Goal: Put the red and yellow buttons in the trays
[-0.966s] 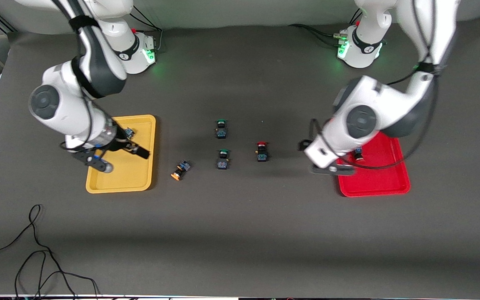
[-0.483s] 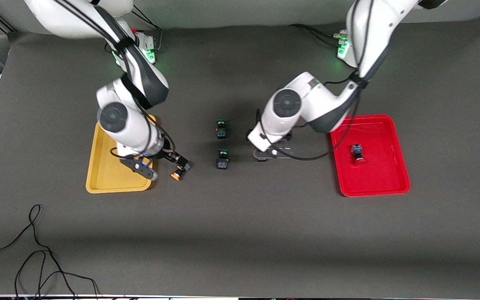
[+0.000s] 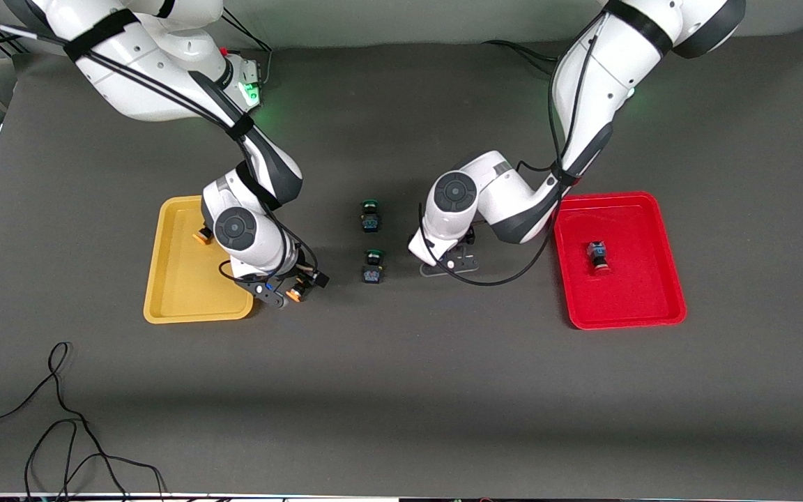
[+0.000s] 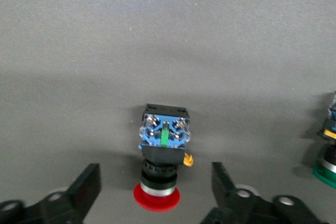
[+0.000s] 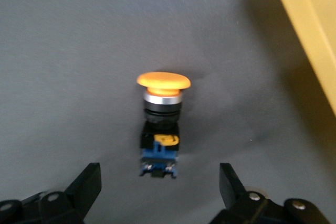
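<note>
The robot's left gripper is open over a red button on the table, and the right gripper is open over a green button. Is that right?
Not quite. The right gripper is open over an orange-yellow button, not a green one, as the right wrist view shows. The rest is right: the left gripper is open over a red button on the table.

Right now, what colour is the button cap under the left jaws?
Red cap, clearest in the left wrist view.

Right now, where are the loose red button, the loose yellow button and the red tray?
Red button (image 4: 163, 169): left wrist view, on its blue body.
Yellow button (image 5: 163, 80): right wrist view, on its orange-yellow cap.
Red tray (image 3: 635, 296): front view, on its bare floor nearer the camera.
</note>
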Controlling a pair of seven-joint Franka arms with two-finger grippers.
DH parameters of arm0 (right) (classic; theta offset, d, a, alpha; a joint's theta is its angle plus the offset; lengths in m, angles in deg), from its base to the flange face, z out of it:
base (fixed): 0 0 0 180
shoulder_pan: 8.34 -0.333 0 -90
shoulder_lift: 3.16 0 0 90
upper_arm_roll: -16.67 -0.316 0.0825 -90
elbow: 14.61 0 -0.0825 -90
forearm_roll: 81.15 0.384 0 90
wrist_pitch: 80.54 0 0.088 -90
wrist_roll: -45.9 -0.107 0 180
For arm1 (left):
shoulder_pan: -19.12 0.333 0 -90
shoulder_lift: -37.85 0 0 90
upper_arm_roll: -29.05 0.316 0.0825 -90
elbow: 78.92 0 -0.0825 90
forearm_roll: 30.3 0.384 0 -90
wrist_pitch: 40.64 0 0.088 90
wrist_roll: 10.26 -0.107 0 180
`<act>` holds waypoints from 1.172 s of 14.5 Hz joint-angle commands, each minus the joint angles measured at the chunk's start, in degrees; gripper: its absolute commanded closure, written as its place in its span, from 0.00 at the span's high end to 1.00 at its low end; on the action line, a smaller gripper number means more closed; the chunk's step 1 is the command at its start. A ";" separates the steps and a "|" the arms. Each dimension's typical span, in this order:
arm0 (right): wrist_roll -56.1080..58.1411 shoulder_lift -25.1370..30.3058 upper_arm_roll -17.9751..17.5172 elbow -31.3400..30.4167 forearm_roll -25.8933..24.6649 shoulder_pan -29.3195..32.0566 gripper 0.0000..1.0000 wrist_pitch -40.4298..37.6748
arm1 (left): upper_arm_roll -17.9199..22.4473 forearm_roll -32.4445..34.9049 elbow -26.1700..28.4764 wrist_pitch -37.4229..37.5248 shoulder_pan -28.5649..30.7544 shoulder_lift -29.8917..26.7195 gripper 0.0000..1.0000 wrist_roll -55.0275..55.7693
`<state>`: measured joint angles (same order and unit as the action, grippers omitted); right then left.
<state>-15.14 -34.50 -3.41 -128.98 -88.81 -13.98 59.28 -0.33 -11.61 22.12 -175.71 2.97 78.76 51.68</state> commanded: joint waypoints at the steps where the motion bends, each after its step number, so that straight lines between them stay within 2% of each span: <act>1: -2.16 -0.74 1.00 -1.46 -1.75 -0.16 1.00 3.78 | 1.26 1.18 -1.45 0.51 -2.22 0.39 0.63 2.57; 2: -2.16 -0.83 1.09 -1.64 -2.27 -0.16 1.00 4.22 | 1.87 1.09 -1.45 0.51 -2.75 0.65 0.58 2.66; 4: -2.16 -0.74 1.18 -1.82 -4.20 0.10 0.98 4.23 | 2.92 1.00 -1.45 0.51 -4.15 1.09 0.57 3.01; 6: -2.16 -0.83 2.32 -1.82 -5.69 0.11 0.85 4.32 | 3.63 1.18 -1.54 0.43 -5.21 1.62 0.57 4.24; 8: -2.16 -0.83 2.41 -1.82 -6.40 0.11 0.53 4.49 | 4.07 1.18 -1.63 0.43 -5.65 1.89 0.56 4.33; 10: -2.16 -0.92 2.41 -1.82 -6.40 0.11 0.27 4.40 | 4.07 1.00 -1.80 0.51 -5.39 1.54 0.34 4.33; 11: -2.24 -0.66 2.33 -1.73 -6.40 0.11 0.21 4.23 | 4.07 0.83 -2.33 1.12 -5.13 1.27 0.31 4.33; 14: -2.25 1.97 2.15 -1.47 -5.88 -0.07 0.16 1.78 | 3.90 0.39 -4.44 3.32 -3.20 0.14 0.22 3.72; 16: -1.55 6.52 1.80 -0.24 -5.88 0.10 0.16 -5.84 | 2.68 0.13 -4.71 6.65 -0.13 -2.49 0.21 2.75; 17: -1.02 9.16 1.80 0.29 -5.88 0.11 0.16 -9.36 | 0.66 -0.75 -4.71 9.19 2.50 -3.73 0.20 1.01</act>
<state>-15.19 -32.24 -1.28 -128.90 -93.48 -13.80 57.06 2.97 -11.61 16.93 -171.46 1.58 79.08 54.38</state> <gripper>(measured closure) 0.670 0.674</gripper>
